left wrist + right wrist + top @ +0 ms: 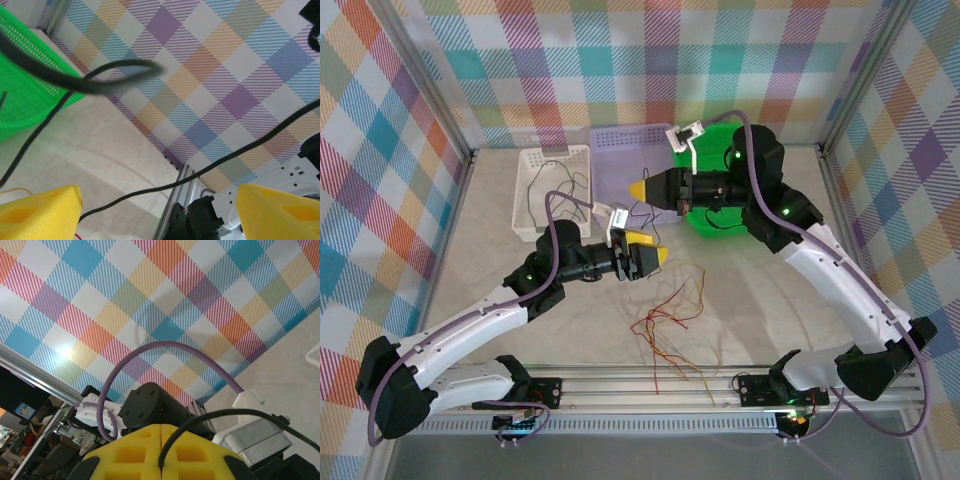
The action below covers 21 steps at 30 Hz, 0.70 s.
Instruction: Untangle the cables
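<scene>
Closest to my bases, near the middle of the near edge of the worktop, the red and orange-yellow cables lie in a loose tangle, with nothing gripping them. Above and just beyond them my left gripper hangs with its yellow fingers spread, and in its wrist view a black cable crosses the gap between them without touching either one. Further back, my right gripper is pressed together on that black cable, which arcs out of the seam between the pads. I judge the step in hand to be lifting one black strand clear of the others. Next, the left gripper needs to close on the strand's slack. Then I can carry it to the white basket at the far edge, where other black strands lie.
</scene>
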Motion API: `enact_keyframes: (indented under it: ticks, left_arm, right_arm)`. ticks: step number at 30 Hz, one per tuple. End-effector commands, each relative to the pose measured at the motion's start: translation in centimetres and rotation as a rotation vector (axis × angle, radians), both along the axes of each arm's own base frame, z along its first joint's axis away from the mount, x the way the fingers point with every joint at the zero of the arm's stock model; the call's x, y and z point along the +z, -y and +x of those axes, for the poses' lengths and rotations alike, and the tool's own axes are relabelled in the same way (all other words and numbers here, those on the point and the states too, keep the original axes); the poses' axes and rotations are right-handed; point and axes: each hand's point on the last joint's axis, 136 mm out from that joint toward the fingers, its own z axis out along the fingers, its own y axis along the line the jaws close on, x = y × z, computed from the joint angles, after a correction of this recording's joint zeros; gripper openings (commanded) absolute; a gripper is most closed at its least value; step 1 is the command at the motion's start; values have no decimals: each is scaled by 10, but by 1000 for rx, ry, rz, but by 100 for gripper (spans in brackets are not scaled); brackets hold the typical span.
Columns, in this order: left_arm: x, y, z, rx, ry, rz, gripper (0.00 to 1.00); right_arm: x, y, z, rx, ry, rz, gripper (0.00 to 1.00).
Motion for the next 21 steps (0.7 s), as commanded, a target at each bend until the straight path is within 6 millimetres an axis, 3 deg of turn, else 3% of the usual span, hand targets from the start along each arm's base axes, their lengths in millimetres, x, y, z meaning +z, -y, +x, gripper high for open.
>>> enact_keyframes:
  ticks: [1,5,9,11,19,21]
  left_arm:
    - [16,5,-5,-32,28,-62,78]
    - [17,8,-3,-36,30,-53,70]
    - [19,6,-3,-28,37,-37,39]
    - [20,5,-4,-28,40,-35,29]
    - [20,4,-11,-57,36,-28,0]
    - [20,2,-12,-52,34,-25,0]
  right_arm:
    - [0,-9,-5,51,-10,16,0]
    - [-5,-14,-5,67,-28,4,0]
    - [-8,-14,-4,59,-27,-5,0]
    - [-9,-14,-3,51,-23,-10,0]
    - [-17,-13,4,9,-19,-39,0]
    - [-19,-12,6,-4,-16,-45,0]
